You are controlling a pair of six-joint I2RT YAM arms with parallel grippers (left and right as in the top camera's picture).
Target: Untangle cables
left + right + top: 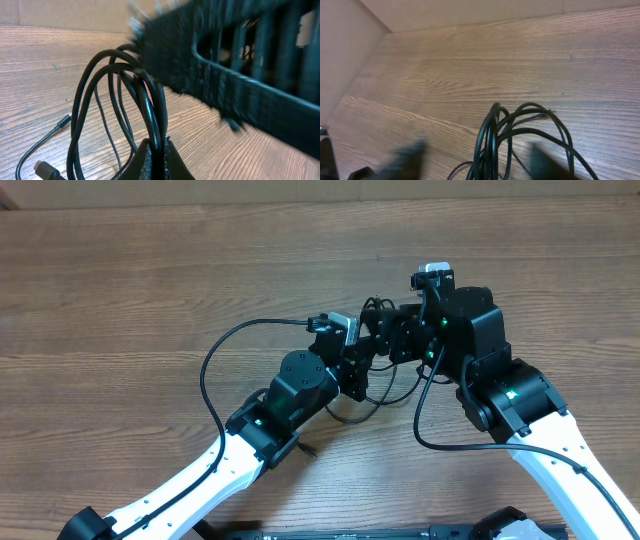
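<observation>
From above, the two arms meet near the middle of the wooden counter. The left hand comes in from the lower left and the right hand from the lower right. The cables sit in a dark bunch right between the two hands. A few thin loops hang out just below the hands, lying on the counter. The hands are too dark and too close together in this view to tell how wide they are.

In the left wrist view, the left hand is at the bottom middle of the frame. It is squeezed tight on a few strands of the cables. The cables go up from the fingers in tall loops. More strands trail down to the counter at the lower left, and a small plug lies there. The right hand is a big blurry dark shape across the upper right, just beside the top of the loops.

In the right wrist view, the right hand is spread wide and holds nothing. Its two fingers are blurry shapes at the bottom of the frame. The cables stand in loops between the fingers, at the bottom middle.
</observation>
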